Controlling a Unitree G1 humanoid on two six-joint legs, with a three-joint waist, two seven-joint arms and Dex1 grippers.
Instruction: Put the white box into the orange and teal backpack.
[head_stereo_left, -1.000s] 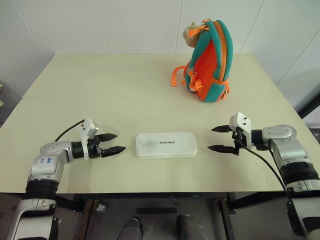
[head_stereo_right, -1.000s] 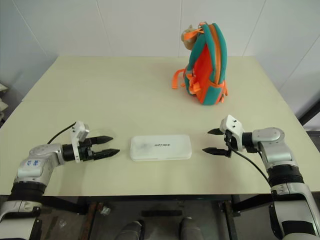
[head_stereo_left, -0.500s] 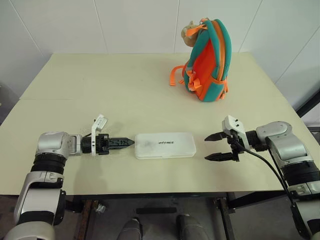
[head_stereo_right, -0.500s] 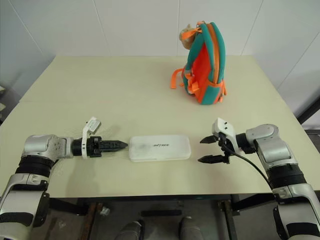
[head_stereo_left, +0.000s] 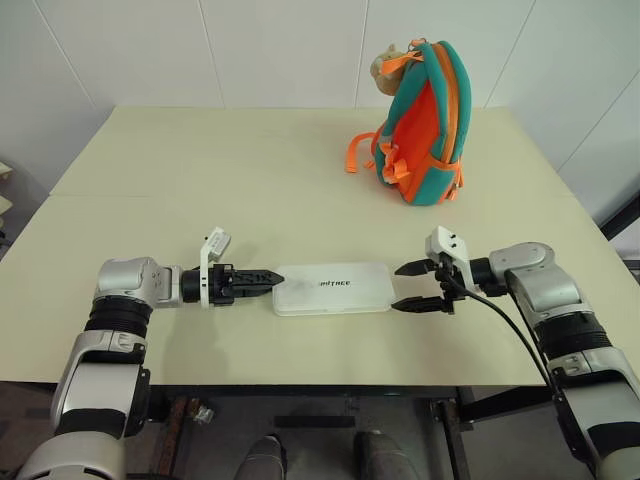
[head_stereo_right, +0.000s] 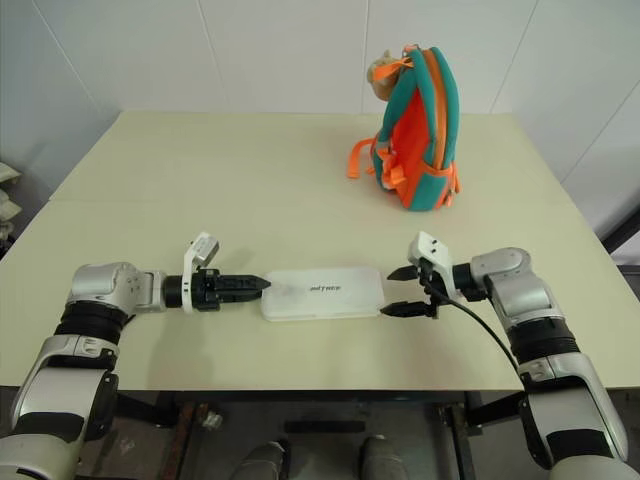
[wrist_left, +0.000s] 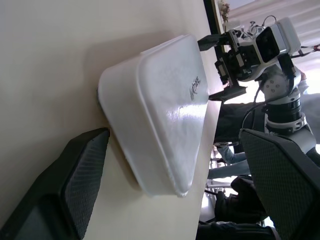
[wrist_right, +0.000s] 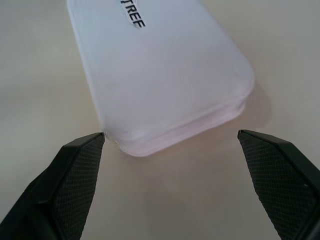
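The white box (head_stereo_left: 332, 288) lies flat near the table's front edge, its dark lettering facing up. My left gripper (head_stereo_left: 272, 277) is at the box's left end and open, rolled so one finger stands over the other. In the left wrist view the box (wrist_left: 160, 105) end sits just ahead of the spread fingers (wrist_left: 75, 185). My right gripper (head_stereo_left: 399, 288) stands open at the box's right end, with nothing held. The right wrist view shows the box (wrist_right: 160, 75) end just beyond the fingertips (wrist_right: 85, 155). The orange and teal backpack (head_stereo_left: 425, 125) stands upright at the back right, a tan plush (head_stereo_left: 385, 68) at its top.
The cream table (head_stereo_left: 200, 170) is bare between the box and the backpack. Orange straps (head_stereo_left: 358, 158) trail from the backpack's left side. A white wall rises behind the table's far edge.
Both grippers have moved inward to the box's two ends. The left gripper has rolled so its fingers stand one over the other. The box and the backpack have not moved.
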